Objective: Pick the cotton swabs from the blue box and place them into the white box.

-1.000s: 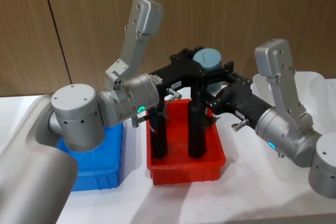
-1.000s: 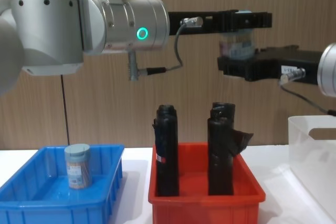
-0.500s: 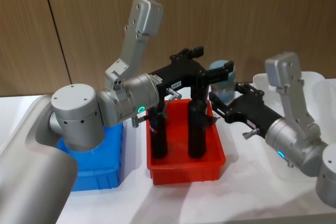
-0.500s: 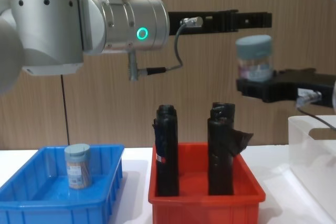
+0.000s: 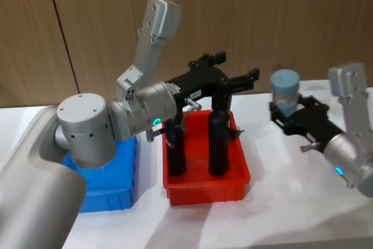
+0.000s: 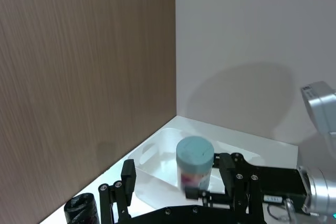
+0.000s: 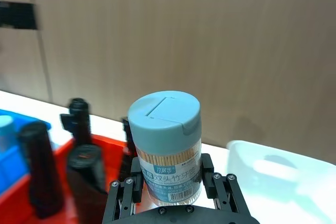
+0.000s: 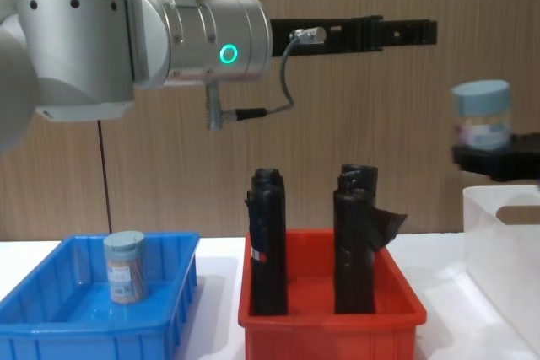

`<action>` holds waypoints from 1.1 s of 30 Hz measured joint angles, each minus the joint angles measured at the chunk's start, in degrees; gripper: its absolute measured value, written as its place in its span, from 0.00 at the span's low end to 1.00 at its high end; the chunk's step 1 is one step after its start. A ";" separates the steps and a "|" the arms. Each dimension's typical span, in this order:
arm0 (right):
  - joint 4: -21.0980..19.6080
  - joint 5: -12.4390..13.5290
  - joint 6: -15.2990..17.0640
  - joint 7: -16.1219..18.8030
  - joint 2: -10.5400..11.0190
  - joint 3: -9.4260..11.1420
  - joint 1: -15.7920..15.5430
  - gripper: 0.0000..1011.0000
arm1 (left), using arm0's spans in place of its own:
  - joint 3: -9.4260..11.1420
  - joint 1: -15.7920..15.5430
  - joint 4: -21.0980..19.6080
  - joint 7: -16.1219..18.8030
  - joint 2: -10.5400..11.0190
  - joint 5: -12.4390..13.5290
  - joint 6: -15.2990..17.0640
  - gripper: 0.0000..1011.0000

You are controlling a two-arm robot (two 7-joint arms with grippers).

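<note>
Right jaws pinch the clear cylindrical cotton swabs, smooth-lidded, upright.

A wood-grain wall is running across the whole far side, brown and matte, its panels meeting at a thin dark vertical seam on the left. A white counter is stretching from the near edge to the foot of that wall, and soft grey shadows are lying on it. The light is falling evenly. In the left wrist view the wood panelling is ending at a corner, where a plain pale wall is taking over, carrying a broad, blurred shadow.
</note>
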 joint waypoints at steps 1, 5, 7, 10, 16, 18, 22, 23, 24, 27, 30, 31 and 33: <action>0.28 0.05 0.00 -0.22 0.14 0.21 0.09 0.64 | 0.00 0.00 0.00 0.00 0.00 0.00 0.00 0.99; 1.85 0.43 0.12 -1.40 0.80 1.25 0.73 0.64 | 0.00 0.00 0.00 0.00 0.00 0.00 0.00 0.99; 3.02 0.50 0.40 -1.93 1.19 1.89 1.28 0.64 | 0.00 0.00 0.00 0.00 0.00 0.00 0.00 0.99; 4.19 0.58 0.80 -2.30 1.51 2.45 1.84 0.64 | 0.00 0.00 0.00 0.00 0.00 0.00 0.00 0.99; 8.69 0.71 3.37 -2.80 2.43 4.01 4.00 0.64 | 0.00 0.00 0.00 0.00 0.00 0.00 0.00 0.99; 9.41 0.73 3.80 -2.80 2.52 4.18 4.32 0.64 | 0.00 0.00 0.00 0.00 0.00 0.00 0.00 0.99; 12.25 0.97 4.90 -2.71 2.79 4.79 5.49 0.70 | 0.00 0.00 0.00 0.00 0.00 0.00 0.00 0.99; 12.25 0.97 4.90 -2.71 2.79 4.79 5.49 0.71 | 0.00 0.00 0.00 0.00 0.00 0.00 0.00 0.99; 13.03 1.06 5.11 -2.65 2.84 4.95 5.78 0.75 | 0.00 0.00 0.00 0.00 0.00 0.00 0.00 0.99; 14.52 1.36 5.47 -2.34 2.96 5.25 6.30 0.84 | 0.00 0.00 0.00 0.00 0.00 0.00 0.00 0.99; 15.61 1.48 5.57 -2.18 3.05 5.50 6.67 0.92 | 0.00 0.00 0.00 0.00 0.00 0.00 0.00 0.99; 15.82 1.54 5.58 -2.12 3.07 5.56 6.74 0.92 | 0.00 0.00 0.00 0.00 0.00 0.00 0.00 0.99; 16.36 1.76 5.56 -1.94 3.13 5.70 6.87 0.98 | 0.00 0.00 0.00 0.00 0.00 0.00 0.00 0.99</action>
